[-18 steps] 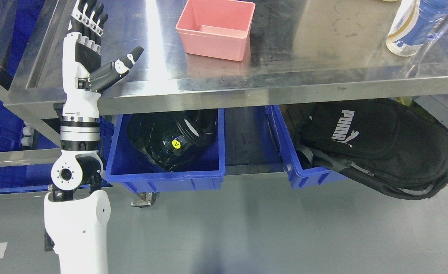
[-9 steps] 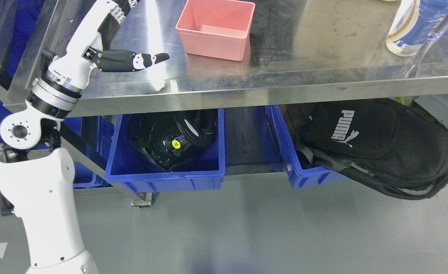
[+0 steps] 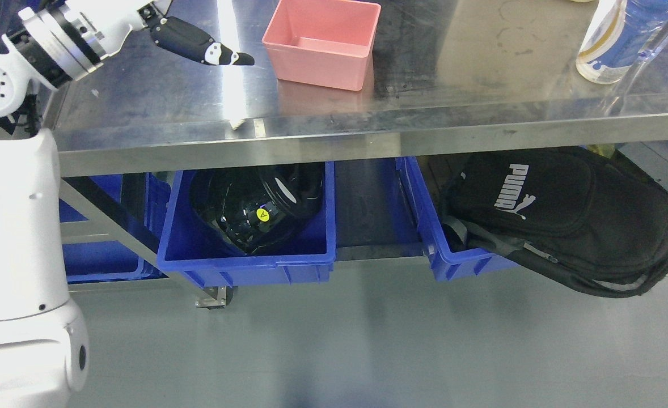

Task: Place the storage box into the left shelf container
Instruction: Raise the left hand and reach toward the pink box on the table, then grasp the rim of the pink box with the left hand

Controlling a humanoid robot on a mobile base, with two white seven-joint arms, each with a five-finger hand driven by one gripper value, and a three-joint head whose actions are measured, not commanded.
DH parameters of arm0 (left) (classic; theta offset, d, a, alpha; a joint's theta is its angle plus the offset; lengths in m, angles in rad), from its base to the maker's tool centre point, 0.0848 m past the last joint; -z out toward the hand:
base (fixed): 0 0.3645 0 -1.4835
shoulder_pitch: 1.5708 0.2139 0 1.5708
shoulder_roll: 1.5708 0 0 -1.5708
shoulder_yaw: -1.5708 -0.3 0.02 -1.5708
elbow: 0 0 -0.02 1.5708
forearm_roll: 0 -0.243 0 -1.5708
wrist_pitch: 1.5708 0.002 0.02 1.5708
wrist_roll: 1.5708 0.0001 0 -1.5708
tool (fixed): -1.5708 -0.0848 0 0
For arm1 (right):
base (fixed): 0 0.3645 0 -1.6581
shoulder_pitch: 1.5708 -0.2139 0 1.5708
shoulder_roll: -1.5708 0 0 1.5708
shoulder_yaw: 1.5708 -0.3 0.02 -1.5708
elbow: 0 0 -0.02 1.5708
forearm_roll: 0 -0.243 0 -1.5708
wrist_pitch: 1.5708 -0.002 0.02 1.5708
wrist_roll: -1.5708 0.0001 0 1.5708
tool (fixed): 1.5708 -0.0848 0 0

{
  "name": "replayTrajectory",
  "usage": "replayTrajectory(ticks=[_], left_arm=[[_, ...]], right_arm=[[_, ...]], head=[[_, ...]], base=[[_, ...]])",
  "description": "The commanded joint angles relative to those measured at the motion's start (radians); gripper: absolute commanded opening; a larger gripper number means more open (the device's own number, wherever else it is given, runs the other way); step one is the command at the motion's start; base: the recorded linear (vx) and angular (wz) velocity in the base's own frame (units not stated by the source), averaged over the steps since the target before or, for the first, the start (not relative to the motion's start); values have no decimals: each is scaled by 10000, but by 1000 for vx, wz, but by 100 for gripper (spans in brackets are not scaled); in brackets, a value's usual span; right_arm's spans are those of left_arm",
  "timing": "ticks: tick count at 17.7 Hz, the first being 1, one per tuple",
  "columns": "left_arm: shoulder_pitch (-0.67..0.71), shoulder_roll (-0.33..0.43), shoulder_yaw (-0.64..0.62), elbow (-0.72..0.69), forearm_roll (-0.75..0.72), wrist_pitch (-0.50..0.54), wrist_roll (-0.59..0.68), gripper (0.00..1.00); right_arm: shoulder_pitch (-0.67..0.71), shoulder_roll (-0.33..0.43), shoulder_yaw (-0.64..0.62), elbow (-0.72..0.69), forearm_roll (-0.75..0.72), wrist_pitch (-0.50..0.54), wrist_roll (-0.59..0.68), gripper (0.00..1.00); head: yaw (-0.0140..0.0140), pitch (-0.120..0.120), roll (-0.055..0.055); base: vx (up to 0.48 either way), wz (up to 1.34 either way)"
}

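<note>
The pink storage box [image 3: 321,44] stands open-side up on the steel table top [image 3: 453,85], near the back. My left hand [image 3: 198,44] hovers over the table just left of the box, apart from it. Its thumb [image 3: 220,55] points at the box and it holds nothing; the other fingers are cut off by the top edge. The left blue shelf container [image 3: 249,263] sits on the lower shelf under the table and holds a black device with a yellow sticker [image 3: 260,209]. The right arm is out of view.
A second blue container [image 3: 447,255] to the right holds a black Puma bag [image 3: 566,221] that hangs over its rim. A bottle [image 3: 609,39] stands at the table's back right. More blue bins [image 3: 101,263] sit at the far left. Grey floor lies in front.
My left arm has swung forward and right, from upright in front of the table edge to reaching over the table top, with the hand now close to the pink box's left side.
</note>
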Motion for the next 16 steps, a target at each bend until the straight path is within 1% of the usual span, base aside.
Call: replayTrajectory(ticks=[1,4,8,10,11,13,16], left_arm=[[-1199,84,-3186,2257,-460,9,-21,97],[-1446,-318,-3187,2533,-445,101,-37,96],[-1431,-319,-3248,2579,-536,101,-52,93],[-1446,-349,-3294,2793,-1025,132,-189,91],[-1461,-501,-3279,2916,-1194,132,-251,91],[-1568,-717,-3309,3085,-1242,132,-282,88],[-1905,-794,-3310,3682,-1731,132,-282,85]], right_arm=[[-31,-175,0,-175,-215,-27,-18,100],[-46,-175,0,-175,-215,-28,-18,100],[-31,-175,0,-175,-215,-28,-18,100],[-46,-175,0,-175,-215,-27,-3,100],[-46,-175,0,-175,-215,-27,-18,100],[-46,-175,0,-175,-215,-43,-18,100],[-46,-175,0,-175,-215,-27,-18,100]], head=[[0,0,0],[0,0,0],[0,0,0],[0,0,0],[0,0,0],[0,0,0],[0,0,0]], base=[[0,0],[0,0],[0,0],[0,0],[0,0],[0,0],[0,0]])
